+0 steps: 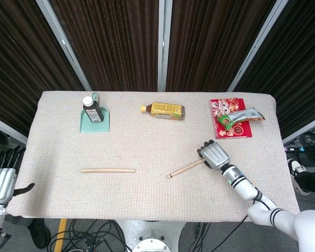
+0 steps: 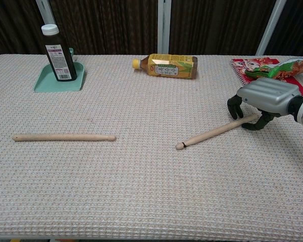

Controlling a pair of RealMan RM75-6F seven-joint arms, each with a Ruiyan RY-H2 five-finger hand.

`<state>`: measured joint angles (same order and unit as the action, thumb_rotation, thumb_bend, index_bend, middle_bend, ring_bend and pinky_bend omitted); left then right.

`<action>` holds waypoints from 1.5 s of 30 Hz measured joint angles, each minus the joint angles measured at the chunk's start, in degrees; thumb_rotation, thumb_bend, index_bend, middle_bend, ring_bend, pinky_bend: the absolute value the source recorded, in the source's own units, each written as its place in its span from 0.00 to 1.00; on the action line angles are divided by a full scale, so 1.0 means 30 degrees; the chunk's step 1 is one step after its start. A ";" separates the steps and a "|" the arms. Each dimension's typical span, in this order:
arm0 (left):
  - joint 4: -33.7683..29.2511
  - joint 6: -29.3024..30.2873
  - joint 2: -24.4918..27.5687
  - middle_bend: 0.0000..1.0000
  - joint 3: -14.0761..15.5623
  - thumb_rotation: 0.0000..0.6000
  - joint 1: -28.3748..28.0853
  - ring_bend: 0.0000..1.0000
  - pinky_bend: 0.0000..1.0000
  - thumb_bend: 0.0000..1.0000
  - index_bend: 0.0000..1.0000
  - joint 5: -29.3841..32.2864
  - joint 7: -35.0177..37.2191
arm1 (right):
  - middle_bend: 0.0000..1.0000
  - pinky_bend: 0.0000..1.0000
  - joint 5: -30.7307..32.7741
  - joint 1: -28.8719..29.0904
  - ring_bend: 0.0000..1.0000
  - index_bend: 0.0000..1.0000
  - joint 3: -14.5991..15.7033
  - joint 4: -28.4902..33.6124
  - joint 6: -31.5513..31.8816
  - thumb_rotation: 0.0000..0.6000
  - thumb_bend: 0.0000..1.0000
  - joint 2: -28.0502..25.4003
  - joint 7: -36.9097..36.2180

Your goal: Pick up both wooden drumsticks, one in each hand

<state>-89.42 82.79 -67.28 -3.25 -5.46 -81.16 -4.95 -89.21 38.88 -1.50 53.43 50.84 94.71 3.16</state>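
Two wooden drumsticks lie on the beige woven table cover. The left drumstick (image 1: pixel 108 170) (image 2: pixel 64 137) lies level at the left, with nothing near it. The right drumstick (image 1: pixel 186 168) (image 2: pixel 214 133) lies slanted, its butt end under my right hand (image 1: pixel 214 155) (image 2: pixel 266 96). That hand arches over the butt end, dark fingers on one side and thumb on the other, with gaps to the wood. The stick still rests on the cloth. My left hand (image 1: pixel 1 181) hangs off the table's left front corner, fingers spread and holding nothing.
A dark bottle (image 1: pixel 92 109) (image 2: pixel 57 53) stands on a teal dustpan (image 1: pixel 97 124) at the back left. A yellow drink bottle (image 1: pixel 163 110) (image 2: pixel 166 66) lies at the back middle. A red notebook (image 1: pixel 228 113) with a snack packet (image 1: pixel 241 117) sits just behind the right hand.
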 measured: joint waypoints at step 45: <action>0.0866 -0.7705 -0.4450 0.49 -0.2206 1.00 -0.6966 0.75 0.81 0.12 0.43 0.3238 -0.4005 | 0.68 0.46 0.3215 -0.1684 0.49 0.78 -0.2093 0.9667 0.3232 1.00 0.42 -0.8135 -0.2352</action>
<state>-86.82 59.67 -80.63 -9.87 -26.35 -71.44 -16.97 -79.57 33.83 -7.78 82.43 60.54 70.31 -3.89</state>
